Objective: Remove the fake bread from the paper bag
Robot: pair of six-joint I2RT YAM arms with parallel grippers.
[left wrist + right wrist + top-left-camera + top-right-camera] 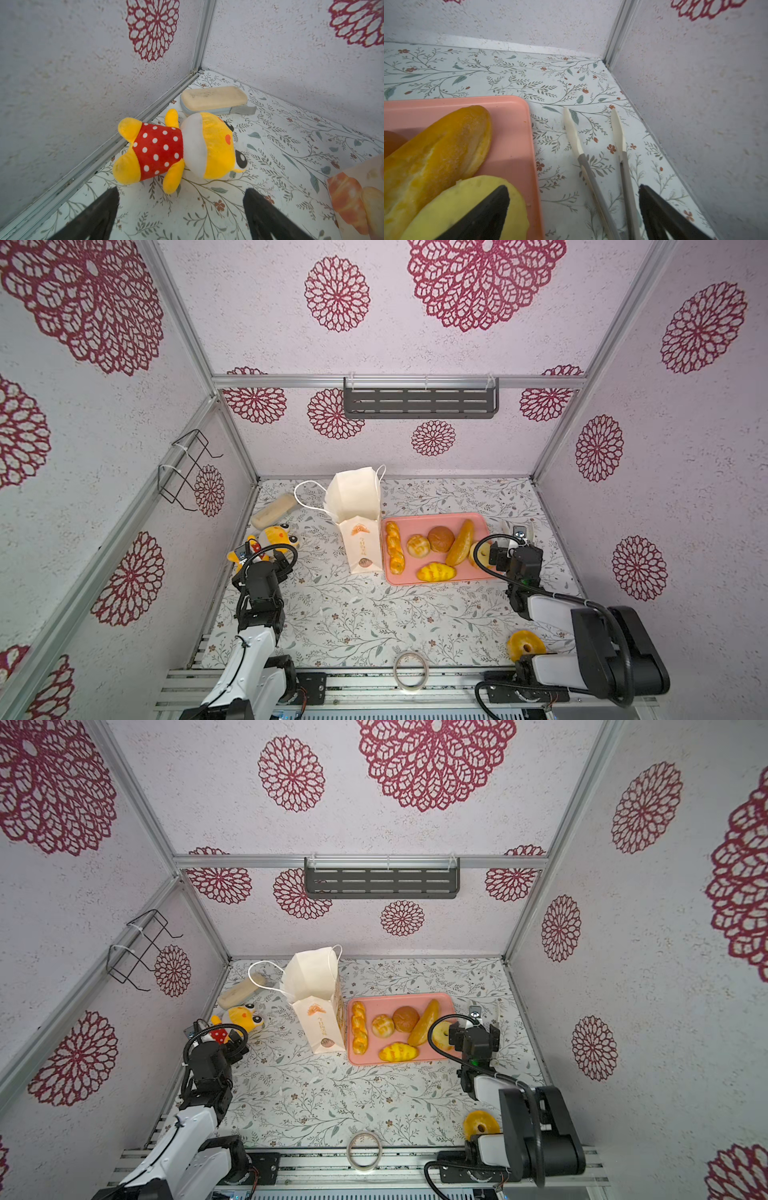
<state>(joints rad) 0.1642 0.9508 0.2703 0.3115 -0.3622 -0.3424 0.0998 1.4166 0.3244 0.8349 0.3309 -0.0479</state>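
The paper bag (360, 545) (320, 1029) stands upright mid-table, mouth open; only pale paper shows inside. Its printed corner shows in the left wrist view (353, 197). Several fake bread pieces lie on the pink tray (415, 522): a braided stick (394, 546), a brown bun (441, 538), a long loaf (460, 542) (436, 149) and a ring (471, 199). Another ring (525, 645) lies on the table at the front right. My left gripper (181, 193) hangs open over the table by a plush toy. My right gripper (574, 188) is open, straddling the tray's right edge, holding nothing.
A yellow plush toy (176, 149) in a red dotted dress and a beige block (214, 100) lie in the back-left corner. Grey-and-white tongs (591, 155) lie between tray and right wall. A tape ring (410, 670) sits at the front edge. Walls close in on three sides.
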